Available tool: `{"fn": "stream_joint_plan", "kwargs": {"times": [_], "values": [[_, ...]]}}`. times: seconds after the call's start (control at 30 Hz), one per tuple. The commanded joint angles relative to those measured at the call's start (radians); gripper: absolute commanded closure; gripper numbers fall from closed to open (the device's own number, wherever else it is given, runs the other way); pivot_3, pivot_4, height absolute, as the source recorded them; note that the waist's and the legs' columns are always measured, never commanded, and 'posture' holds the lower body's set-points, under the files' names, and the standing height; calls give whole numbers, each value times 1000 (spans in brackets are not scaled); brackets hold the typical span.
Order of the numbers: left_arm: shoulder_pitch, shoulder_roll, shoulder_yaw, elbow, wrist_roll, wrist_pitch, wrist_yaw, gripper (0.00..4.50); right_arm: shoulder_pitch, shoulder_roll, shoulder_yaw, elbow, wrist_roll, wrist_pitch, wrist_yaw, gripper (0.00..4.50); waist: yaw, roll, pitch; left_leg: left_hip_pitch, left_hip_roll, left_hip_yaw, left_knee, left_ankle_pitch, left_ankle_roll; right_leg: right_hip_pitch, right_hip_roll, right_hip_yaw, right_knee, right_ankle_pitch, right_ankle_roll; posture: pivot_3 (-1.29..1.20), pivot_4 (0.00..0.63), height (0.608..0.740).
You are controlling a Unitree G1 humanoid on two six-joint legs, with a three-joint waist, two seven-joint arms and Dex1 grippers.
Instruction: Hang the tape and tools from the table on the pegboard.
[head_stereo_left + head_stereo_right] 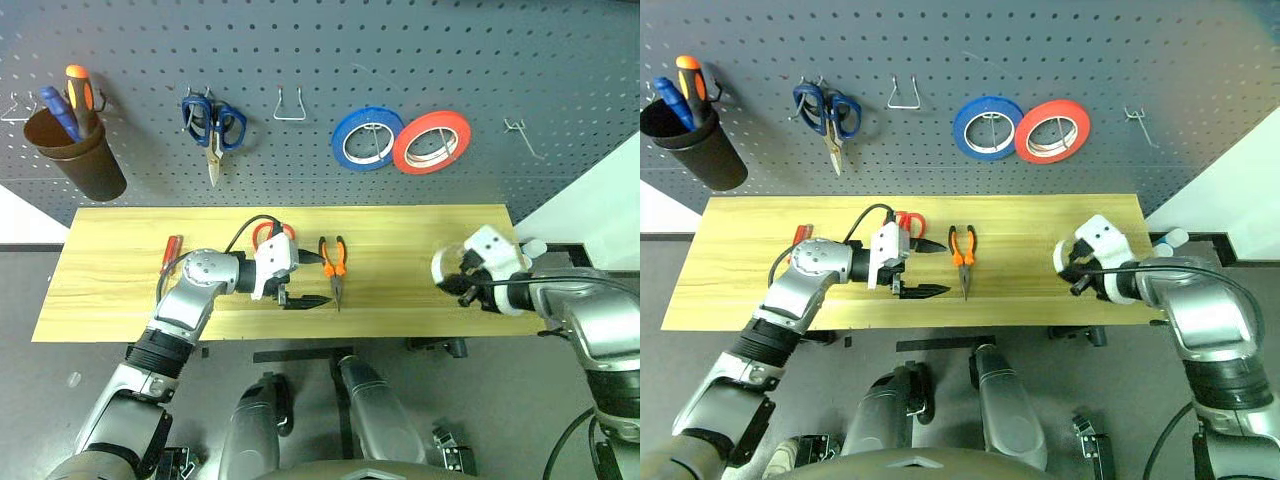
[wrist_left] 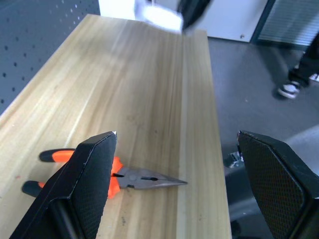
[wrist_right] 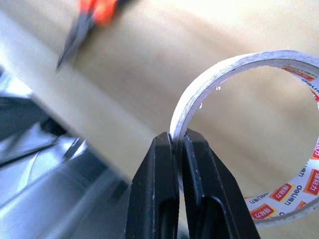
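The dark grey pegboard [image 1: 320,100] is spanning the far wall, with the wood-grain table [image 1: 110,275] lying before it. At the table's right end, the right gripper [image 3: 177,142] is pinching the whitish tape [image 3: 209,79] by its rim (fingers clenched on it). The left gripper [image 1: 305,278] is hovering released beside the pliers [image 1: 334,262], over the red-handled scissors [image 1: 266,232]; the small screwdriver [image 1: 171,251] is lying at left.

Left gripper [image 1: 300,279] jaws wide apart, right gripper [image 3: 178,144] jaws clamped
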Motion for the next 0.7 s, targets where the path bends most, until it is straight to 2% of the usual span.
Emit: {"fn": "stream_joint_plan", "kwargs": {"times": [0.03,0.2,0.37,0.53,0.7], "values": [[-27,8,25,-1,-22,-22,-17,432,0,1,-140,-90,19,-156,-64,4490,-7,0,-1,0,0,1,0,0,0,0,0,0,0,0,0,-280,218,734],[-64,-8,25,33,-19,-38,-25,432,-11,-18,-205,-154,79,-202,-63,4490,-33,-3,-14,0,-1,0,0,0,0,0,0,0,0,0,1,-296,196,734],[-90,-19,29,74,-15,-61,-26,432,-37,-61,-203,-119,61,-251,-97,4490,-58,-3,-28,0,-3,0,0,0,0,0,-2,1,0,0,1,-310,179,734],[-97,-22,36,95,-19,-80,-27,432,-93,-103,-181,-12,36,-314,-132,4490,-99,-4,-36,2,-5,0,0,0,0,3,-4,1,0,0,2,-314,172,734],[-131,-34,59,118,-23,-92,-8,432,-176,-61,-86,153,-4,-426,-166,4490,-134,-5,-44,3,-6,-1,0,0,1,5,-6,2,0,1,3,-301,163,734]]}}
